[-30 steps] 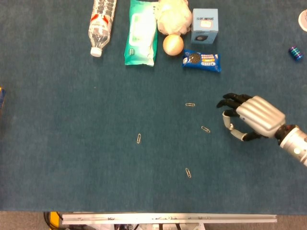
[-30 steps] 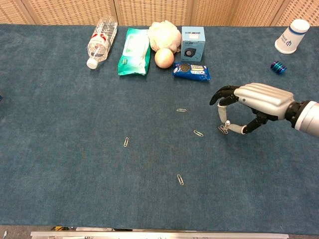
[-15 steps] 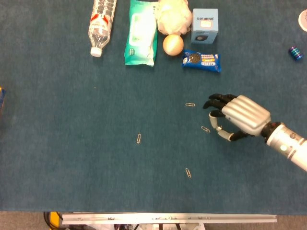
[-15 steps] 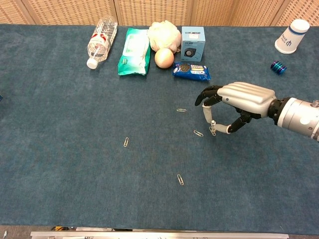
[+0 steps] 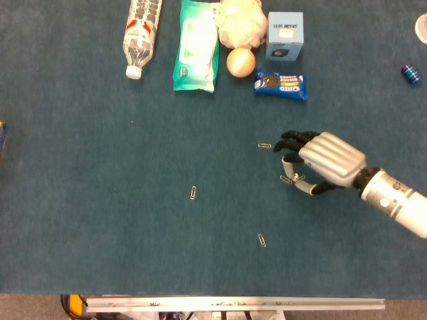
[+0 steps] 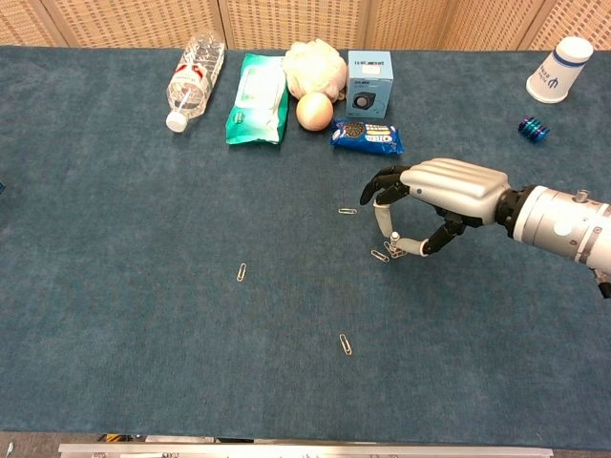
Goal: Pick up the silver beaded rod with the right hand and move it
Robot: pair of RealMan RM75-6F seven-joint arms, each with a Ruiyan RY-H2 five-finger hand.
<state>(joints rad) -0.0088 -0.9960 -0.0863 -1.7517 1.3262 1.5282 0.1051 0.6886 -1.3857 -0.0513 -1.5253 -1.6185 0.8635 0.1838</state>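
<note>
Okay, your right hand (image 6: 434,196) sits at about 3 o'clock from the middle of the worktop (image 6: 143,239), palm down, with the forearm coming in from the 3 o'clock edge. The silver beaded rod (image 6: 394,244) is pinched between the thumb and a fingertip, and the other fingers curl forward above it. The rod hangs roughly upright with its lower end right at the cloth; I can't tell if it touches. One paperclip (image 6: 380,255) lies just at 9 o'clock of the rod's lower end (close enough to look like contact in the head view). A second paperclip (image 6: 347,211) is at 10 o'clock of the hand, nearby but apart.

Two more paperclips lie well clear, one (image 6: 242,272) out at 9 o'clock and one (image 6: 345,343) toward 7 o'clock.

Along the 12 o'clock edge there's a water bottle (image 6: 194,79), a green wipes pack (image 6: 258,111), a blue box (image 6: 369,78) and a cookie pack (image 6: 367,136). A paper cup (image 6: 560,69) stands at 2 o'clock.

Your left hand doesn't show in either view.
</note>
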